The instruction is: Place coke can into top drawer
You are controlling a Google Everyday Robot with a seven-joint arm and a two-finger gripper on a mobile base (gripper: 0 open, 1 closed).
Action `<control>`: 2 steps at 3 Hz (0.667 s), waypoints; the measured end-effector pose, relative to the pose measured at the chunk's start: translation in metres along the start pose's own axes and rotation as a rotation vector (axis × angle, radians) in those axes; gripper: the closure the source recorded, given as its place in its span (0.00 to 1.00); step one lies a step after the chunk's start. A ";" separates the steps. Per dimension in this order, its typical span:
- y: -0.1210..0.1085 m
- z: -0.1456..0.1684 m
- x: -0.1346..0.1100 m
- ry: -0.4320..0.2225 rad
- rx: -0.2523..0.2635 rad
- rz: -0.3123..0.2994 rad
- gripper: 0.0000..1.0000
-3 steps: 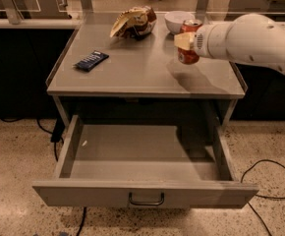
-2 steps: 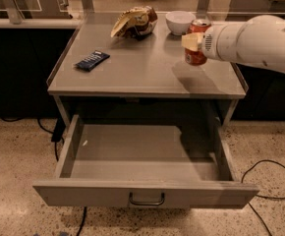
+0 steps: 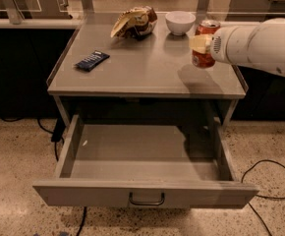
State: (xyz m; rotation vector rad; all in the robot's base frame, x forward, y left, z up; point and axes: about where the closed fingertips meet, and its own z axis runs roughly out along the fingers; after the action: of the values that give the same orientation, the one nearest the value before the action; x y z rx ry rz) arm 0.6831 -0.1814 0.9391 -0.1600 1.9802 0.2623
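The coke can, red with a silver top, is held in the air above the right side of the grey cabinet top. My gripper is shut on the can, with a pale finger across its front; the white arm reaches in from the right. The top drawer is pulled fully open below, its inside bare, with a dark loop handle at the centre of its front panel.
A white bowl and a crumpled chip bag stand at the back of the top. A dark blue snack bar lies at the left. Black cables run over the speckled floor at the right.
My gripper has moved to the right and slightly up with the coke can in it. The drawer and the other things have not moved.
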 end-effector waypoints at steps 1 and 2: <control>-0.009 -0.020 0.014 0.019 0.016 -0.023 1.00; -0.011 -0.050 0.030 0.031 0.016 -0.043 1.00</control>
State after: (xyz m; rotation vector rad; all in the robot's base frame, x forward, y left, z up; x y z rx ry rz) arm 0.6294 -0.2045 0.9300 -0.1969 2.0067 0.2170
